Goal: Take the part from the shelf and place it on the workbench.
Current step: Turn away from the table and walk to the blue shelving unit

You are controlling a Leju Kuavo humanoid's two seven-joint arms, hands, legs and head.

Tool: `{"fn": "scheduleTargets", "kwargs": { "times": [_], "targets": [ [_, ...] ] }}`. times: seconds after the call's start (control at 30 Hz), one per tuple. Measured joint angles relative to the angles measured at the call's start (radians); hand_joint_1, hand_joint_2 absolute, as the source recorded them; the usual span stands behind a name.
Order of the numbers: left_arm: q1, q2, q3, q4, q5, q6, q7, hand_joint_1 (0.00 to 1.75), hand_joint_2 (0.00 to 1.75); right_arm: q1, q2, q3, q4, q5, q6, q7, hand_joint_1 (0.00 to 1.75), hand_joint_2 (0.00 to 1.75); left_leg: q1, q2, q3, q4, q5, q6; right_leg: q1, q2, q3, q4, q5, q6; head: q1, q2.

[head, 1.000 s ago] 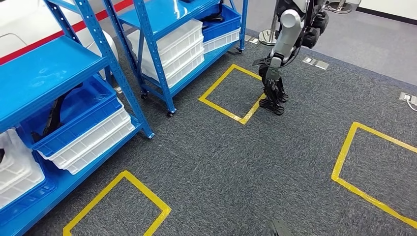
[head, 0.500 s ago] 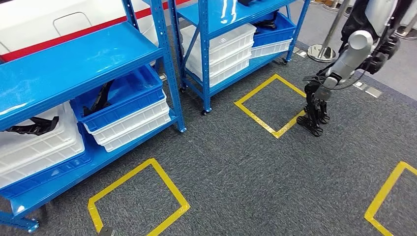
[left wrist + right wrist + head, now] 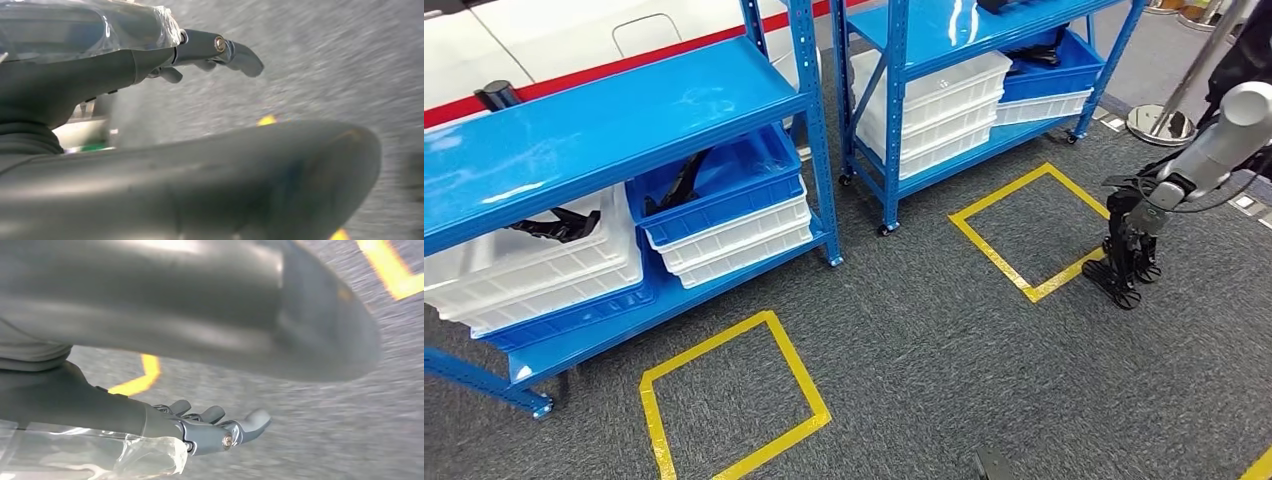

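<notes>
**Parts on the shelf, both hands empty**

Head view: a blue shelf [image 3: 614,125] stands on grey carpet. On its lower level a black part [image 3: 557,224] lies in a white bin [image 3: 534,270], and another black part [image 3: 682,180] lies in a blue bin [image 3: 724,190]. A second robot [image 3: 1169,190] stands at the right by a yellow floor square [image 3: 1034,235].

Left wrist view: the left hand [image 3: 210,50] hangs over the carpet, fingers [image 3: 245,57] loosely extended, holding nothing.

Right wrist view: the right hand [image 3: 215,427] likewise, fingers [image 3: 252,422] apart and empty.

Two blue shelves [image 3: 614,120] on grey carpet [image 3: 944,340] carry stacked white and blue bins [image 3: 724,215].
</notes>
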Motion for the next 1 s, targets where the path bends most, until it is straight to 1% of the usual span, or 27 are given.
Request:
{"fn": "scheduleTargets", "kwargs": {
  "times": [0.03,0.1,0.13,0.17,0.2,0.23,0.27,0.3,0.33,0.37,0.4,0.43,0.47,0.5,0.53,0.57,0.6,0.63,0.67,0.73,0.77,0.8,0.87,0.9,0.93,0.97,1.0],
  "targets": [
    [-0.006,0.000,0.000,0.004,0.000,0.000,0.000,0.00,0.00,0.006,0.000,0.000,-0.005,0.000,0.000,0.000,0.00,0.00,-0.002,0.013,0.034,-0.067,0.035,0.004,0.001,-0.014,0.004,0.000,-0.003,0.002,0.000,0.000],
    [-0.046,0.002,0.000,0.002,0.000,0.000,-0.002,0.00,0.00,0.040,0.000,0.000,-0.003,0.000,0.000,0.003,0.00,0.00,-0.012,0.075,0.106,-0.209,0.093,0.019,0.002,-0.045,0.015,-0.001,-0.012,0.008,0.001,0.000],
    [-0.077,0.002,0.000,-0.006,0.000,0.000,-0.003,0.00,0.00,0.066,0.000,0.000,0.005,0.000,0.000,0.004,0.00,0.00,-0.018,0.101,0.128,-0.250,0.107,0.026,0.001,-0.061,0.020,-0.001,-0.017,0.014,0.000,0.000],
    [-0.110,0.003,0.000,-0.019,0.000,0.000,-0.005,0.00,0.00,0.093,0.001,0.000,0.018,0.000,0.000,0.005,0.00,0.00,-0.022,0.114,0.135,-0.266,0.111,0.031,0.000,-0.077,0.026,-0.002,-0.021,0.020,0.000,0.000],
    [-0.142,0.003,0.000,-0.036,0.000,0.000,-0.006,0.00,0.00,0.121,0.001,0.000,0.034,0.000,0.000,0.006,0.00,0.00,-0.024,0.106,0.135,-0.267,0.110,0.034,-0.001,-0.094,0.032,-0.005,-0.025,0.025,0.000,0.000],
    [-0.173,0.003,0.000,-0.055,0.000,0.000,-0.006,0.00,0.00,0.148,0.002,0.000,0.052,-0.001,0.000,0.006,0.00,0.00,-0.022,0.089,0.139,-0.272,0.115,0.039,-0.003,-0.104,0.039,-0.006,-0.027,0.031,-0.001,0.000],
    [-0.202,0.003,0.000,-0.075,0.000,0.000,-0.007,0.00,0.00,0.177,0.002,0.000,0.072,-0.001,0.000,0.006,0.00,0.00,-0.019,0.071,0.143,-0.279,0.121,0.043,-0.004,-0.091,0.043,-0.002,-0.033,0.037,0.000,0.000],
    [-0.228,0.004,0.000,-0.097,0.000,0.000,-0.007,0.00,0.00,0.205,0.002,0.000,0.093,-0.001,0.000,0.006,0.00,0.00,-0.014,0.054,0.147,-0.286,0.127,0.047,-0.004,-0.065,0.039,0.016,-0.046,0.041,0.001,0.000],
    [-0.256,0.004,0.000,-0.122,0.000,0.000,-0.007,0.00,0.00,0.235,0.001,0.001,0.118,0.000,0.000,0.006,0.00,0.00,-0.010,0.035,0.152,-0.291,0.133,0.050,-0.005,-0.028,0.020,0.059,-0.072,0.045,0.002,0.000],
    [-0.283,0.003,0.000,-0.148,0.000,0.000,-0.007,0.00,0.00,0.263,0.000,0.001,0.146,0.000,0.001,0.006,0.00,0.00,-0.009,0.015,0.151,-0.292,0.134,0.051,-0.005,0.007,-0.011,0.122,-0.103,0.047,0.004,0.000],
    [-0.306,0.003,0.000,-0.172,0.000,0.000,-0.007,0.00,0.00,0.287,-0.001,0.001,0.172,0.000,0.001,0.006,0.00,0.00,-0.009,-0.006,0.150,-0.292,0.135,0.052,-0.005,0.023,-0.048,0.191,-0.133,0.047,0.004,0.000],
    [-0.327,0.003,0.000,-0.195,0.000,0.000,-0.007,0.00,0.00,0.308,-0.001,0.001,0.198,0.000,0.001,0.007,0.00,0.00,-0.008,-0.028,0.151,-0.291,0.135,0.053,-0.005,0.030,-0.083,0.249,-0.150,0.048,0.005,0.000],
    [-0.338,0.003,0.000,-0.210,0.000,0.000,-0.007,0.00,0.00,0.321,-0.003,0.001,0.216,0.000,0.000,0.007,0.00,0.00,-0.007,-0.049,0.153,-0.291,0.134,0.053,-0.005,0.032,-0.103,0.273,-0.145,0.048,0.006,0.000],
    [-0.340,0.003,0.000,-0.220,0.000,0.000,-0.007,0.00,0.00,0.326,-0.004,0.001,0.228,0.000,0.000,0.006,0.00,0.00,-0.006,-0.066,0.155,-0.290,0.132,0.051,-0.005,0.033,-0.104,0.255,-0.119,0.049,0.006,0.000],
    [-0.333,0.003,0.000,-0.226,0.000,0.000,-0.006,0.00,0.00,0.322,-0.005,0.001,0.235,0.000,0.000,0.006,0.00,0.00,-0.004,-0.080,0.159,-0.290,0.130,0.048,-0.006,0.039,-0.088,0.201,-0.078,0.049,0.006,0.000],
    [-0.317,0.003,0.001,-0.227,0.000,0.000,-0.005,0.00,0.00,0.310,-0.006,0.001,0.237,0.000,0.000,0.004,0.00,0.00,-0.003,-0.091,0.161,-0.289,0.127,0.044,-0.009,0.059,-0.061,0.125,-0.035,0.051,0.006,0.000],
    [-0.295,0.003,0.001,-0.225,0.000,0.001,-0.003,0.00,0.00,0.289,-0.006,0.001,0.235,0.000,0.000,0.003,0.00,0.00,-0.003,-0.098,0.160,-0.287,0.122,0.039,-0.010,0.076,-0.035,0.060,-0.003,0.050,0.006,0.000],
    [-0.268,0.003,0.001,-0.220,0.000,0.001,-0.002,0.00,0.00,0.263,-0.005,0.001,0.229,0.000,0.000,0.002,0.00,0.00,-0.003,-0.103,0.158,-0.286,0.117,0.033,-0.011,0.088,-0.016,0.015,0.016,0.048,0.006,0.000],
    [-0.238,0.002,0.001,-0.210,0.000,0.001,-0.001,0.00,0.00,0.232,-0.004,0.001,0.218,0.000,0.000,0.001,0.00,0.00,-0.003,-0.108,0.155,-0.285,0.113,0.028,-0.009,0.095,-0.007,-0.007,0.021,0.043,0.006,0.000],
    [-0.176,0.000,0.001,-0.176,0.000,0.000,-0.001,0.00,0.00,0.165,-0.002,0.001,0.180,0.000,0.000,0.000,0.00,0.00,0.000,-0.117,0.153,-0.286,0.110,0.017,-0.004,0.077,-0.005,-0.008,0.019,0.029,0.006,0.000],
    [-0.143,-0.001,0.000,-0.155,0.000,0.000,0.000,0.00,0.00,0.131,0.000,0.001,0.157,0.000,0.000,0.000,0.00,0.00,0.003,-0.107,0.151,-0.279,0.106,0.012,-0.002,0.069,-0.004,-0.010,0.020,0.022,0.006,0.000],
    [-0.111,-0.001,0.000,-0.131,0.000,0.000,0.000,0.00,0.00,0.101,0.001,0.000,0.131,0.000,0.000,0.000,0.00,0.00,0.004,-0.085,0.141,-0.254,0.092,0.008,-0.003,0.061,-0.003,-0.011,0.020,0.016,0.005,0.000],
    [-0.057,-0.001,0.001,-0.081,0.000,0.000,0.000,0.00,0.00,0.049,0.002,0.000,0.079,0.000,0.000,0.000,0.00,0.00,0.004,-0.029,0.086,-0.141,0.034,0.000,-0.003,0.044,-0.002,-0.013,0.018,0.007,0.003,0.000],
    [-0.036,0.000,0.001,-0.055,0.000,0.000,0.000,0.00,0.00,0.028,0.002,0.000,0.055,0.000,0.000,0.000,0.00,0.00,0.004,-0.013,0.045,-0.064,-0.001,-0.004,-0.001,0.035,-0.002,-0.013,0.016,0.004,0.002,0.000],
    [-0.020,0.000,0.001,-0.034,0.000,0.000,0.000,0.00,0.00,0.012,0.001,0.000,0.034,0.000,0.000,0.000,0.00,0.00,0.004,-0.008,0.010,0.002,-0.025,-0.007,0.000,0.026,-0.002,-0.013,0.014,0.003,0.002,0.000],
    [-0.006,0.000,0.001,-0.016,0.000,0.000,0.000,0.00,0.00,0.002,0.001,0.000,0.017,0.000,0.000,0.000,0.00,0.00,0.005,-0.006,-0.011,0.036,-0.032,-0.008,0.002,0.017,-0.001,-0.012,0.012,0.003,0.002,0.000],
    [0.002,0.000,0.001,-0.004,0.000,0.000,0.000,0.00,0.00,-0.003,0.000,0.000,0.005,0.000,0.000,0.000,0.00,0.00,0.004,-0.004,-0.011,0.030,-0.018,-0.006,0.003,0.006,0.002,-0.012,0.010,0.003,0.002,0.000]
  ]
}}
